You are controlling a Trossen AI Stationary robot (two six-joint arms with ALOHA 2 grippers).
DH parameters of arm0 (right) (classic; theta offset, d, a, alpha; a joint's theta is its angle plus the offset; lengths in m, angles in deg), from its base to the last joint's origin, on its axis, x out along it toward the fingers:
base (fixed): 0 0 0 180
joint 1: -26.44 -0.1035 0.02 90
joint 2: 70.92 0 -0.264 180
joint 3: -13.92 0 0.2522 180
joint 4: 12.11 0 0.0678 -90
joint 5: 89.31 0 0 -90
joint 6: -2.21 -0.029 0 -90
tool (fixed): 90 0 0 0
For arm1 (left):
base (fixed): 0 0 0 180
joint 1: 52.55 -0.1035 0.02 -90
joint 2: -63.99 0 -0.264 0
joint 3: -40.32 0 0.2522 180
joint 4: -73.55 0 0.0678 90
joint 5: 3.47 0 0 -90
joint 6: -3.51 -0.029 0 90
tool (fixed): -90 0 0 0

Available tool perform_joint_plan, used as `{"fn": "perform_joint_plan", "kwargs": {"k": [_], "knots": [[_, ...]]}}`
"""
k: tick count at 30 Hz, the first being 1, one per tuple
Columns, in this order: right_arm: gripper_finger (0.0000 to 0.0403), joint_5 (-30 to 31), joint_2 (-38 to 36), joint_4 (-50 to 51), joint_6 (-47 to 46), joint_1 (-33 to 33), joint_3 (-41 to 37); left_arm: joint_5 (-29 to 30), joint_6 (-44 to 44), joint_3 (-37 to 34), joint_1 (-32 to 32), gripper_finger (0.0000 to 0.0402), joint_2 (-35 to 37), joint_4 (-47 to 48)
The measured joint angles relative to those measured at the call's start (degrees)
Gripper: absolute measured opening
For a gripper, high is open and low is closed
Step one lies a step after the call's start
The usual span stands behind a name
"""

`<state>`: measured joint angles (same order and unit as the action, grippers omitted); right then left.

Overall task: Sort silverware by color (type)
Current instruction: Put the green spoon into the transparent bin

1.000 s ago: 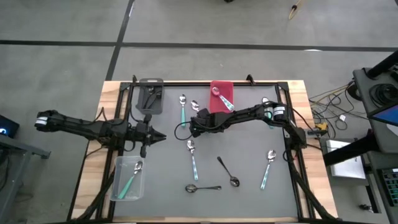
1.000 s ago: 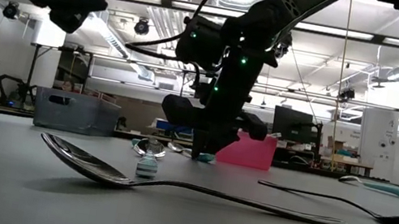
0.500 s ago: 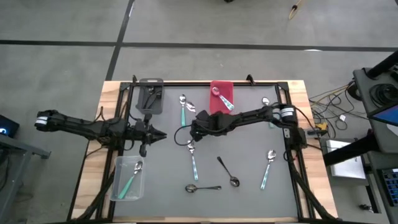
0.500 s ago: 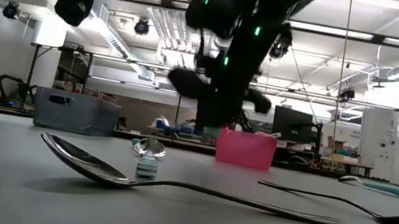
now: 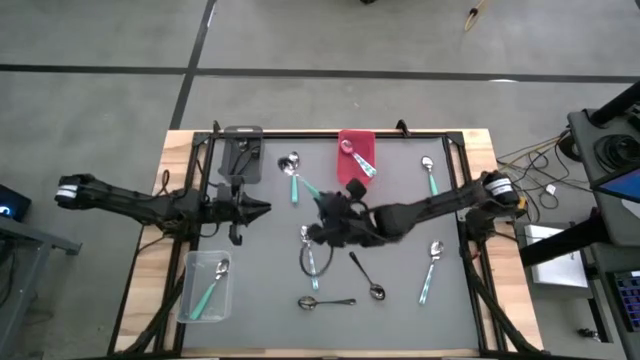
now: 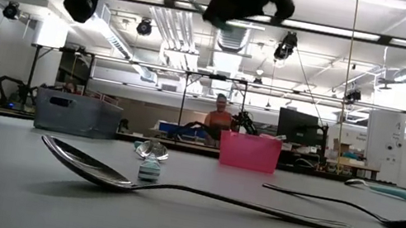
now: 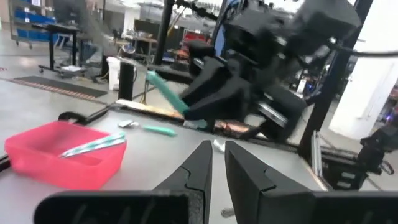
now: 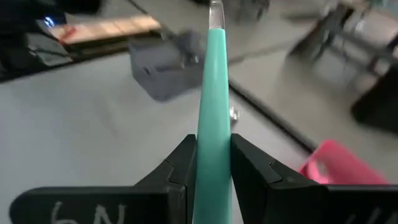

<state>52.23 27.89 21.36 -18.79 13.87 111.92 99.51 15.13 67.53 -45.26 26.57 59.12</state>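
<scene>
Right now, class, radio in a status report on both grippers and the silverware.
Right gripper shut on teal-handled spoon, lifted above the mat. Left gripper empty, waiting left of centre. Spoons still loose on mat.

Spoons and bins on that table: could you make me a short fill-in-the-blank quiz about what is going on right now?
1. The right tool is shut on a spoon with a ____ handle.
2. The left tool holds ____.
3. The bin with a teal-handled spoon lying in it at the far edge of the table is ____ in colour.
4. The two all-dark spoons lie on the ____ itself, not in any bin.

Missing words: teal; nothing; red; table
</scene>
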Motion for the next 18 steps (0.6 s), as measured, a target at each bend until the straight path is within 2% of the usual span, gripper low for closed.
{"fn": "perform_joint_plan", "kwargs": {"k": [3,8,13,18], "knots": [[0.0066,2.22,0.06,-10.48,6.93,-2.32,-2.27,-0.01,-0.14,-0.01,0.01,0.0027,-2.27,-5.3],[0.0066,2.64,1.61,-30.73,19.32,-3.99,-6.83,-0.11,-3.37,-0.02,0.02,0.0038,-7.96,-15.86],[0.0066,2.63,1.66,-46.65,28.13,-4.07,-11.52,-1.96,-5.2,-0.02,0.03,0.0082,-13.38,-23.85],[0.0066,-0.95,1.66,-53.69,33.19,-3.97,-13.66,-1.45,-5.53,0.01,0.02,0.0131,-19.98,-33.79]]}}
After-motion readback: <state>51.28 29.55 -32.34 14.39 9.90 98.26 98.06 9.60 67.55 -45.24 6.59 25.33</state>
